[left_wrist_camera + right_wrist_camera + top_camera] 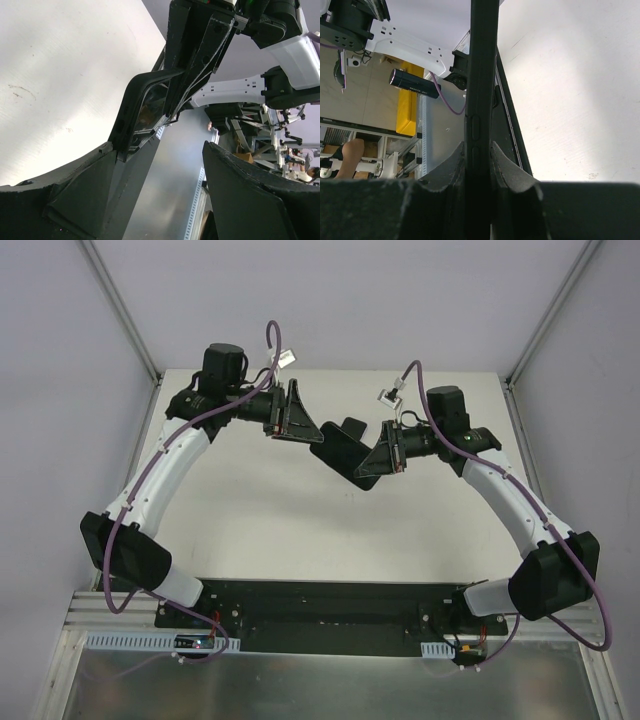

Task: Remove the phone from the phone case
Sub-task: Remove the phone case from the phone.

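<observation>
Left arm reaches in from the far left side of the bench [255, 515]. Left hand [302, 418] stands wide, both fingers well apart and nothing clamped between them. In the left wrist view one of its fingertips [102, 162] sits against the lower end of the phone case [127, 102], apparently as a hook or pry point rather than a grip. The case is off the bench, mid-air between the two hands, near the centre of the workspace. Its rim bows outward toward the bench side, and a strip of glass shows in the gap. This suggests one long edge is peeled free while the rest clings. The phone [481, 100] runs straight and stiff beside that bowed rim, side buttons showing. Right hand [385, 453] is pinched narrow on the thin edge of the phone and holds it edge-on. This likely keeps the slab rigid so the soft case can be pulled away. Whether the far corners of the case are seated cannot be told. Judged stage: separation under way, not complete.
</observation>
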Robot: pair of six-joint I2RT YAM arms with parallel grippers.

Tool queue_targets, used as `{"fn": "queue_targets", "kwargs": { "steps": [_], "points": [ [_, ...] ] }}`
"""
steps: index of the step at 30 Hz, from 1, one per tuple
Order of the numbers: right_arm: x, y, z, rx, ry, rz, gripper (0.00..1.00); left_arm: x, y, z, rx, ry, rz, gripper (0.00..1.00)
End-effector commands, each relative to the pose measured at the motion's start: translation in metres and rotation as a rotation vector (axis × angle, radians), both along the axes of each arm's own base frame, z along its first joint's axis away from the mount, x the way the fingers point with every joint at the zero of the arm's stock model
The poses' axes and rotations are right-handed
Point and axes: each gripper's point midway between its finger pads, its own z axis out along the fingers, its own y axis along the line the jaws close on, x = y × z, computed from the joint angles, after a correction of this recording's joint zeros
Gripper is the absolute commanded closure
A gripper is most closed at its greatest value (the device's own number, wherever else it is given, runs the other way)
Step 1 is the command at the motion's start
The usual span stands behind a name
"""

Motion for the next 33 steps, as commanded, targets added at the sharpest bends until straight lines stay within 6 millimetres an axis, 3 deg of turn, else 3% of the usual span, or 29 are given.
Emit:
{"fn": "queue_targets", "kwargs": {
  "steps": [1,10,17,33],
  "points": [
    [-0.002,0.001,0.040,0.088,-0.122,0.047,1.00,-0.009,-0.006,0.009,-0.046,-0.009,-0.048,0.28],
    [0.000,0.001,0.038,0.083,-0.120,0.040,1.00,-0.018,-0.010,0.011,-0.061,-0.024,-0.076,0.28],
    [0.001,0.002,0.041,0.100,-0.127,0.048,1.00,-0.022,-0.019,0.001,-0.051,-0.021,-0.107,0.27],
    [0.008,0.004,0.041,0.102,-0.126,0.024,1.00,-0.045,-0.059,-0.018,-0.050,0.033,-0.265,0.34]
  ]
}}
